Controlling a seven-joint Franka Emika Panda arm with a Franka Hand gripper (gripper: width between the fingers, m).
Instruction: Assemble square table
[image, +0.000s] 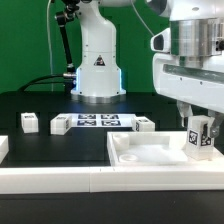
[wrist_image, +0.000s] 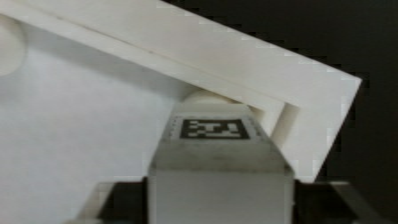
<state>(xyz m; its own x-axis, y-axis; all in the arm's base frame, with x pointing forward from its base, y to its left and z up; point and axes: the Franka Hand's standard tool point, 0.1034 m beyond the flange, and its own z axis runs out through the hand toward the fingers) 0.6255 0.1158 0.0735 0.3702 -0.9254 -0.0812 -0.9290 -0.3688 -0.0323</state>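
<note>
The square tabletop (image: 140, 157) is a white slab with a raised rim, lying at the front of the exterior view's right. My gripper (image: 199, 123) is shut on a short white leg (image: 200, 139) with a black-and-white tag, held upright over the slab's corner on that right side. In the wrist view the leg (wrist_image: 217, 150) sits between my dark fingers (wrist_image: 118, 201), its far end at the inside of the rim corner (wrist_image: 306, 105). I cannot tell whether it touches the slab (wrist_image: 98, 130). Three more legs lie on the black table (image: 29, 122), (image: 59, 125), (image: 144, 124).
The marker board (image: 97, 122) lies flat in front of the robot base (image: 97, 70). A long white border bar (image: 60, 180) runs along the front edge, with a short white end piece (image: 3, 148) at the exterior view's left.
</note>
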